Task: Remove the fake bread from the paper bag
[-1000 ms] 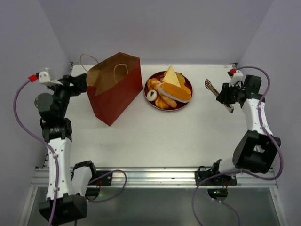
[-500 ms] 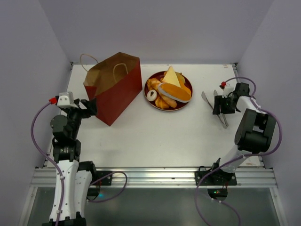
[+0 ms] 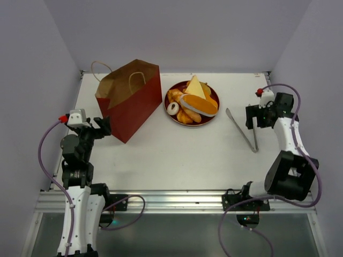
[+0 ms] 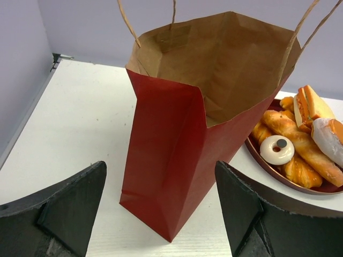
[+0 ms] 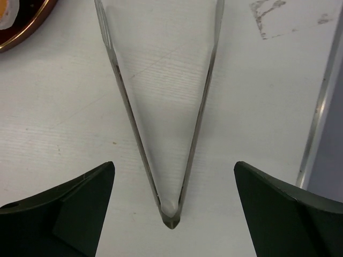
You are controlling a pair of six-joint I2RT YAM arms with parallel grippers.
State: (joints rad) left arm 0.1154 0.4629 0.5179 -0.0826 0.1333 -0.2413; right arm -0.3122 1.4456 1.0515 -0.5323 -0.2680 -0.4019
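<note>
left wrist: paper bag (image 4: pixel 177 155) just beyond left tool (image 4: pixel 159 179)

One dark red paper bag (image 3: pixel 128 104), one dark red plate (image 3: pixel 209 120), one pair of metal tongs (image 5: pixel 170 211), one white ring (image 3: pixel 172 108), one yellow wedge (image 3: pixel 195 87), one long bun (image 3: pixel 199 105), golden rolls (image 3: pixel 188 116) heaped beyond counting

No writing, label, brand, number or sign can be read in any view.

The dark red paper bag with a brown kraft inside (image 4: pixel 171 160) carries a small rectangular patch (image 4: pixel 172 35) high on its inner back wall, but no letters can be made out on it. The grey scuff marks (image 5: pixel 268 13) on the white tabletop (image 5: pixel 64 107) form no characters. The small red tab (image 3: pixel 63 118) by the left wrist camera is too small to show any marking.
</note>
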